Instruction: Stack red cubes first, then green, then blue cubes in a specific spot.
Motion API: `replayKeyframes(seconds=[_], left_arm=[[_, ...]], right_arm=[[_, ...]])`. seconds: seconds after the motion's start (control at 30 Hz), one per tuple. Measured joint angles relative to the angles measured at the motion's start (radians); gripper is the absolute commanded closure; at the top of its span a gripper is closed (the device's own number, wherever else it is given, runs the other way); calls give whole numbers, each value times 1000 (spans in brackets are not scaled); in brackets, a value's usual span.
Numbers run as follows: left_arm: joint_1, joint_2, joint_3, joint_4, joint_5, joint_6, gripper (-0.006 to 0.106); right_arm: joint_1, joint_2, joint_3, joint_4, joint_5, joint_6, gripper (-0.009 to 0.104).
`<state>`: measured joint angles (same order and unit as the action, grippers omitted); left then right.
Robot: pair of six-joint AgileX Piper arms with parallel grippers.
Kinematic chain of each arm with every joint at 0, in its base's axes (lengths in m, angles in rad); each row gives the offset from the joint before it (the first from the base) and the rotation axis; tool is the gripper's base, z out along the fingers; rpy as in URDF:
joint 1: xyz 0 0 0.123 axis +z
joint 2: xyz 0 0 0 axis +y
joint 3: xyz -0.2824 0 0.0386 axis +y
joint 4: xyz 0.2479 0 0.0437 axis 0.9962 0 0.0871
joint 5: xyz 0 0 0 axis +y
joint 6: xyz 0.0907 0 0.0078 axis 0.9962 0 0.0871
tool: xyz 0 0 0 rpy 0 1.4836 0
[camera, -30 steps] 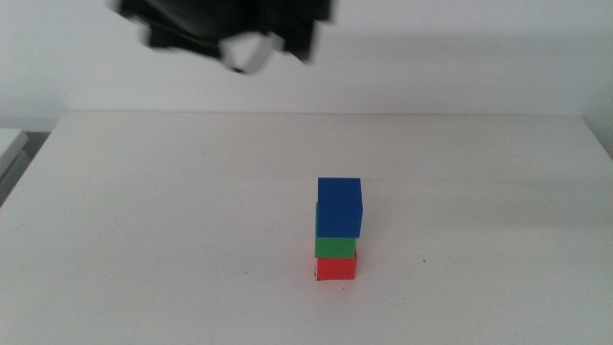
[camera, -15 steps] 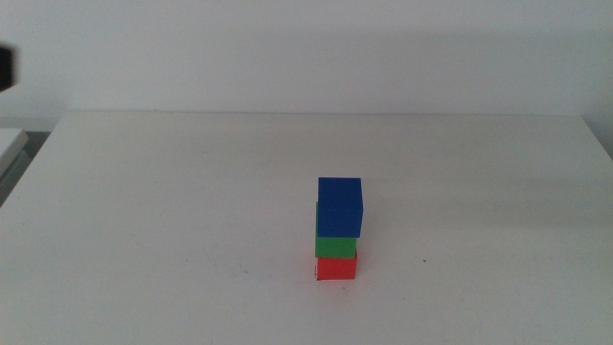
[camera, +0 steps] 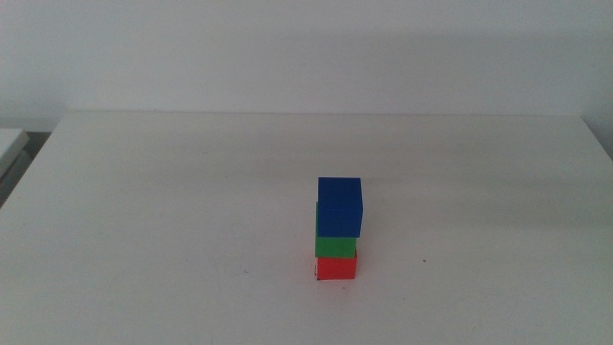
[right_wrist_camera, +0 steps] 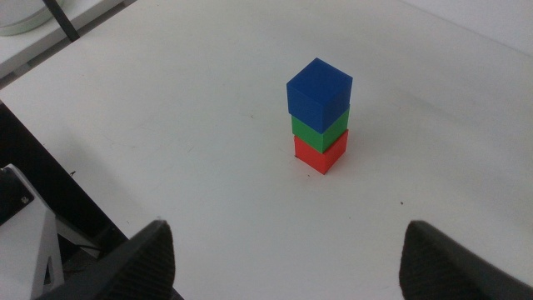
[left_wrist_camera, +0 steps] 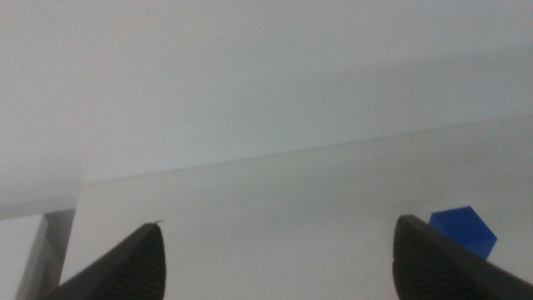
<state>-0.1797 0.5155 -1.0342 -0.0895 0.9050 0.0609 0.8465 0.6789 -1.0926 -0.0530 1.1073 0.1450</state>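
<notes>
Matte deep-blue cube tops matte green cube on matte bright-red cube: order complete. Left gripper and right gripper gape wide, empty, tower well beyond their fingers.

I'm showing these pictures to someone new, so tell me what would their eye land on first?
First, the little tower near the middle of the white table: the red cube at the bottom, the green cube on it, and the blue cube on top. Neither arm is near it; the left gripper and right gripper hang open, well away from the stack.
</notes>
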Motion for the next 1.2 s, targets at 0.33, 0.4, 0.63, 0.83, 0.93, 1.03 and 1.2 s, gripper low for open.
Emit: replayKeyframes(seconds=[0.33, 0.4, 0.63, 0.83, 0.93, 1.03, 1.2], left_arm=[[0, -2, 26, 107, -21, 4, 8], [0, -15, 67, 141, -62, 4, 8], [0, -171, 362, 102, -330, 4, 8], [0, -296, 610, 117, -471, 4, 8], [0, -344, 702, 117, -519, 4, 8], [0, -386, 771, 117, -532, 4, 8], [0, -442, 850, 115, -565, 6, 8]], right_arm=[[0, -2, 14, 6, -15, 0, 4], [0, -10, 68, 1, -74, 0, 4], [0, -59, 460, -34, -621, 0, 4], [-121, -78, 738, 34, -803, 0, 4], [-233, -123, 822, 53, -828, 0, 4], [-351, -198, 879, 47, -867, 0, 4], [-543, -381, 953, 6, -942, 0, 4]])
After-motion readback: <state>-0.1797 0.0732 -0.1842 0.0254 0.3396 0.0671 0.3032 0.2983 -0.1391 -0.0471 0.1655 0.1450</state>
